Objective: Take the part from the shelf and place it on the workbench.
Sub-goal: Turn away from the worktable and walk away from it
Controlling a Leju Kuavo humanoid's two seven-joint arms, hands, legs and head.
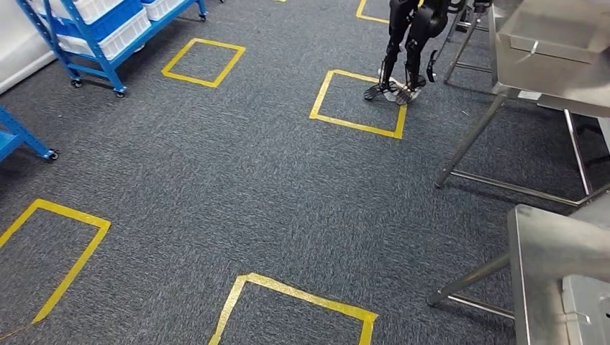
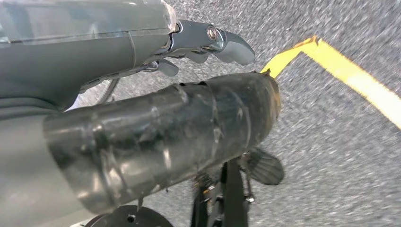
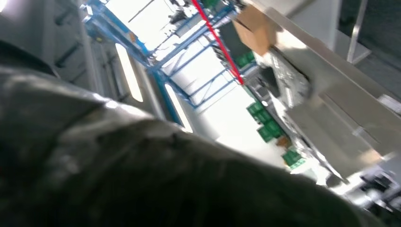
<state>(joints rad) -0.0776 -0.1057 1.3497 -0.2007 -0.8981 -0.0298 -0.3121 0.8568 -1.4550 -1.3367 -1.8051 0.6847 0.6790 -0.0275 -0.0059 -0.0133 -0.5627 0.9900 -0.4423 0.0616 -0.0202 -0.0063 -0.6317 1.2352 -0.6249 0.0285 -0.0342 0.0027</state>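
Grey carpet floor [image 1: 237, 172] takes most of the head view. Two steel workbenches along the floor's right edge: near workbench [image 1: 547, 251] at the bottom-right corner, far workbench [image 1: 554, 57] at the top-right corner, and its slanted legs reach out onto the carpet between them. Blue shelf cart [image 1: 101, 36] on castors at the floor's top-left corner, carrying white bins [image 1: 122, 32]. A second blue frame [image 1: 18, 136] pokes in at the left edge. Another robot [image 1: 406, 43], dark legs only, stands at the top edge just beside the far workbench, feet on the far side of a yellow tape square [image 1: 357, 125]. More tape squares: one [image 1: 302, 293] at the bottom edge, one [image 1: 72, 213] bottom-left, one [image 1: 188, 79] near the shelf cart. The carpet between the squares carries nothing. Left wrist view: the left hand's own thumb, wrapped in dark glossy material, reaches out above the carpet and a yellow tape corner. The grey fingers stretch out above the thumb with carpet showing through the gap. The hand is open, with no part to be seen in it. Right wrist view: dark blurred mass [image 3: 142, 175] up close. Can't make out the right hand or its state. Behind it are a steel bench underside [image 3: 331, 109], blue racking [image 3: 189, 42] and green crates [image 3: 267, 127].
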